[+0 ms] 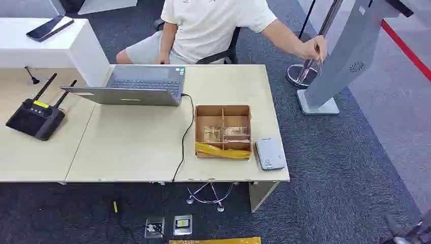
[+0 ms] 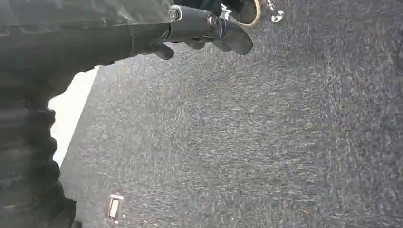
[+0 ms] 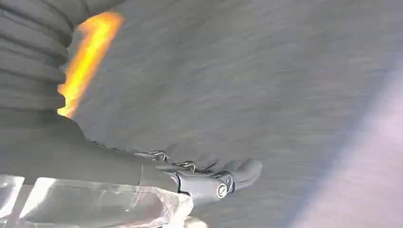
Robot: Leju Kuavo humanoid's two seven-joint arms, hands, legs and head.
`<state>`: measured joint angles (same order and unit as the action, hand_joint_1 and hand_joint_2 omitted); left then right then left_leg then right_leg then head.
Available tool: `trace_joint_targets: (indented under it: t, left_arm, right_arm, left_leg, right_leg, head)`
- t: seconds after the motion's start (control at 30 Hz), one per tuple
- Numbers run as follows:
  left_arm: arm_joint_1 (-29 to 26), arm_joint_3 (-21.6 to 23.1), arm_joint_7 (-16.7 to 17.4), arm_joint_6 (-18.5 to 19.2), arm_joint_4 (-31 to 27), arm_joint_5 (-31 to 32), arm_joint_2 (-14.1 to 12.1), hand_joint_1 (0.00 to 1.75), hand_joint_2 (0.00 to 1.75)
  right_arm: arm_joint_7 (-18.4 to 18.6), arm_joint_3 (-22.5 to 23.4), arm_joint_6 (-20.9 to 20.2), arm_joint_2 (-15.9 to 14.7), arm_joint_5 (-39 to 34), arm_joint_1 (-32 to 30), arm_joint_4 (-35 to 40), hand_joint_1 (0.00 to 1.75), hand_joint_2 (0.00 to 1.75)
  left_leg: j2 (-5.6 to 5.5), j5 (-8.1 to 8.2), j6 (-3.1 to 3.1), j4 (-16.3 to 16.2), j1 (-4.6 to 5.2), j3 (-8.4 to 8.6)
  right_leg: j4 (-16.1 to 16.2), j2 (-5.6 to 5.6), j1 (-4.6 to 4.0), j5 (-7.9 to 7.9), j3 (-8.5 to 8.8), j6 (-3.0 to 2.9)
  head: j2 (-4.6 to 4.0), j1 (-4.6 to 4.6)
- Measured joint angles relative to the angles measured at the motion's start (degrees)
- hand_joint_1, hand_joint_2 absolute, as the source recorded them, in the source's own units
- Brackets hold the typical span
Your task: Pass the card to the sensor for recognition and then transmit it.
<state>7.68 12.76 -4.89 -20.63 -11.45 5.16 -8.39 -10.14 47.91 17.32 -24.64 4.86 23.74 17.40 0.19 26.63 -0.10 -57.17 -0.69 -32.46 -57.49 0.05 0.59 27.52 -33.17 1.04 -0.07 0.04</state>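
A brown cardboard box [image 1: 223, 109] with compartments stands on the table's right part, with cards [image 1: 235, 132] lying in its middle cells and a yellow packet [image 1: 223, 151] along its front. To its right lies the grey card sensor [image 1: 269, 153]. My left hand [image 2: 204, 28] hangs over dark carpet with its fingers loosely extended and holds nothing. My right hand [image 3: 209, 178] likewise hangs over the carpet, with nothing in its outstretched fingers. Both hands are well away from the box and the sensor.
A person in a white shirt sits behind the table [image 1: 132, 152], one hand [image 1: 313, 49] held out near a grey stand [image 1: 345, 56]. A laptop [image 1: 137, 86] with a black cable [image 1: 185, 137], a black antenna device [image 1: 35, 118] and a phone [image 1: 49, 28] lie to the left. Floor sockets [image 1: 173, 224] sit below.
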Motion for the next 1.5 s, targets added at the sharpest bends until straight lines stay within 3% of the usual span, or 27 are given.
trace_joint_targets:
  t: [0.07, 0.17, 0.3, 0.57, 0.73, 0.8, 0.9, 0.97, 1.13, 1.3, 1.5]
  left_arm:
    - [0.1, 0.0, -0.4, -0.2, 0.0, -0.2, 0.0, 0.00, 1.75]
    - [0.0, 0.0, -0.7, -0.2, 0.0, -0.2, 0.0, 0.00, 1.75]
    - [0.2, 0.0, -1.3, -0.1, 0.0, 0.3, -0.2, 0.00, 1.75]
    - [0.3, 0.0, -2.7, 0.0, 0.1, 2.0, 0.0, 0.00, 1.75]
    - [0.3, 0.0, -3.5, 0.0, 0.1, 3.1, 0.1, 0.00, 1.75]
    - [0.3, 0.1, -3.7, 0.0, 0.1, 3.3, 0.1, 0.00, 1.75]
    - [0.3, 0.3, -3.9, 0.1, 0.1, 3.8, 0.2, 0.00, 1.75]
    - [0.4, 0.3, -3.9, 0.2, 0.1, 3.9, 0.2, 0.00, 1.75]
    - [0.3, 0.3, -4.5, 0.8, 0.1, 4.0, 0.1, 0.00, 1.75]
    - [0.3, 0.3, -4.6, 1.0, 0.1, 4.1, -0.1, 0.00, 1.75]
    - [0.3, 0.3, -4.6, 1.5, 0.1, 3.9, -0.5, 0.00, 1.75]
  right_arm:
    - [0.0, -0.3, 2.6, -1.6, -5.6, 2.9, 3.5, 0.00, 1.75]
    - [3.2, -3.8, 9.1, -3.8, -15.2, 4.3, 12.0, 0.00, 1.75]
    - [4.7, -11.4, 11.1, -6.2, -17.3, 5.7, 26.7, 0.00, 1.75]
    - [10.1, -27.2, 5.1, -6.7, -7.8, 7.3, 49.6, 0.00, 1.75]
    - [9.2, -36.8, -1.1, -5.4, 7.4, 9.8, 58.3, 0.00, 1.75]
    - [7.6, -40.2, -2.5, -4.9, 14.7, 11.4, 60.2, 0.00, 1.75]
    - [3.3, -46.5, -3.3, -3.6, 32.9, 14.8, 61.6, 0.00, 1.75]
    - [1.7, -50.5, -3.3, -2.7, 39.9, 16.8, 61.5, 0.00, 1.75]
    - [-1.2, -57.9, -3.8, 0.4, 43.8, 21.1, 59.5, 0.00, 1.75]
    - [-3.7, -64.5, -1.4, 3.0, 47.6, 24.2, 54.4, 0.00, 1.75]
    - [-4.7, -72.1, -0.6, 7.6, 48.6, 27.9, 46.0, 0.00, 1.75]
  left_leg:
    - [-0.25, -0.09, 0.15, 0.0, -0.05, -0.01]
    - [-0.55, -0.13, 0.19, 0.0, 0.14, -0.21]
    - [-0.37, -0.08, 0.15, 0.0, 0.13, -0.22]
    - [-0.40, -0.13, 0.13, 0.0, 0.06, -0.21]
    - [-0.45, -0.15, 0.11, 0.0, 0.04, -0.22]
    - [-0.48, -0.15, 0.10, 0.0, 0.04, -0.26]
    - [-0.50, -0.16, 0.09, 0.0, 0.01, -0.28]
    - [-0.51, -0.16, 0.08, 0.0, -0.04, -0.27]
    - [-0.62, -0.17, 0.07, 0.0, -0.05, -0.33]
    - [-0.65, -0.17, 0.06, 0.0, -0.08, -0.35]
    - [-0.64, -0.19, 0.03, 0.0, -0.13, -0.35]
  right_leg:
    - [0.0, -0.33, -0.06, 0.00, 0.13, 0.02]
    - [-0.1, -0.70, 0.12, 0.02, 0.05, 0.03]
    - [-0.1, -0.51, 0.12, 0.03, 0.01, 0.01]
    - [-0.2, -0.55, 0.05, 0.04, 0.01, 0.01]
    - [-0.2, -0.59, 0.03, 0.04, 0.00, 0.00]
    - [-0.2, -0.62, 0.03, 0.04, -0.03, 0.00]
    - [-0.2, -0.62, -0.02, 0.05, -0.05, -0.02]
    - [-0.2, -0.63, -0.06, 0.06, -0.05, -0.03]
    - [-0.2, -0.70, -0.07, 0.08, -0.07, -0.06]
    - [-0.2, -0.73, -0.10, 0.08, -0.10, -0.06]
    - [-0.2, -0.70, -0.15, 0.09, -0.14, -0.08]
  head:
    - [0.00, 0.09]
    - [0.00, 0.02]
    - [0.00, 0.04]
    - [0.00, 0.02]
    - [0.00, 0.04]
    - [0.00, 0.02]
    - [0.00, 0.07]
    - [0.00, 0.07]
    - [0.00, 0.02]
    - [0.00, 0.09]
    - [0.00, 0.04]
